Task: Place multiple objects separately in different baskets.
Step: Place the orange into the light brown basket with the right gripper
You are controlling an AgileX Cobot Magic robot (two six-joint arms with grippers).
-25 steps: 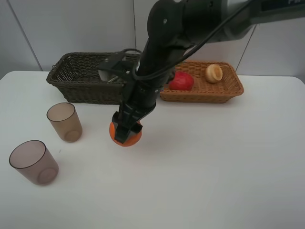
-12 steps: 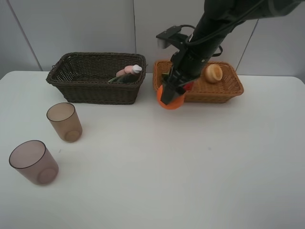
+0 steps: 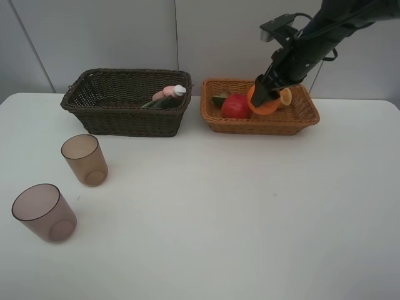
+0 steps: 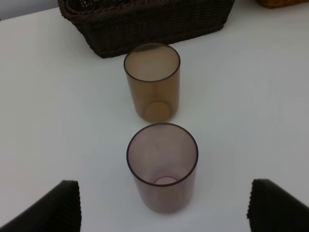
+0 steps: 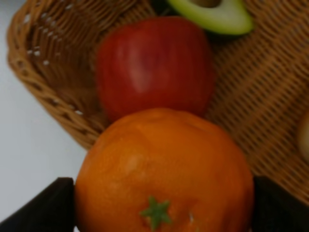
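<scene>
- right gripper (image 3: 267, 93) clamped on the orange (image 3: 265, 104), holding it over the light basket (image 3: 300, 122), just right of the red apple (image 3: 236, 106); not let go yet, can't tell if the orange touches the basket floor
- right wrist view agrees: a finger on each side of the orange, apple and avocado half (image 5: 212, 14) beyond it inside the wicker
- already in the light basket: apple, avocado half at the far left, cut fruit (image 3: 286, 95) at the far right, partly hidden by the arm
- dark basket (image 3: 125, 122), left of the light one: pink spray bottle (image 3: 167, 94) and dark pump bottle (image 3: 157, 104) lying at its right end
- two cups, far cup (image 3: 84, 159) and near cup (image 3: 44, 212), upright on the table (image 3: 250, 219) at the left, outside both baskets, close together but not touching
- left gripper (image 4: 164, 210) spread wide, empty, cups just in front of it
- progress guess: fruit sorted once the orange drops; only the cups left, probably for the dark basket
</scene>
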